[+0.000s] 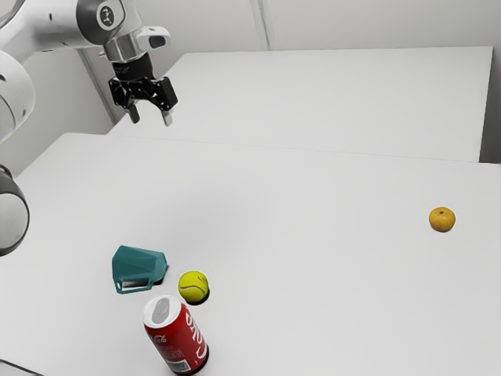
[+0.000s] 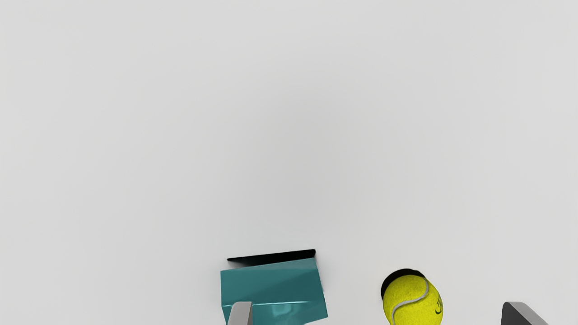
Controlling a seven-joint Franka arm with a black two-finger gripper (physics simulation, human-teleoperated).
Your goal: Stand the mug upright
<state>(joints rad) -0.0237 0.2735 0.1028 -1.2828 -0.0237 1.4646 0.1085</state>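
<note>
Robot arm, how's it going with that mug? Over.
Gripper open, raised, holding nothing. Mug on its side. Tennis ball and red can close by, possibly awkward.

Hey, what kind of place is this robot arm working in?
Probably a robot test space, in simulation: a Franka arm stands over a plain white table with pale, bare walls behind, and a mug, ball, can and orange fruit lie scattered about.

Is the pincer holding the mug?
No: the pincer hangs open and empty, while the mug lies on its side on the table.
</note>
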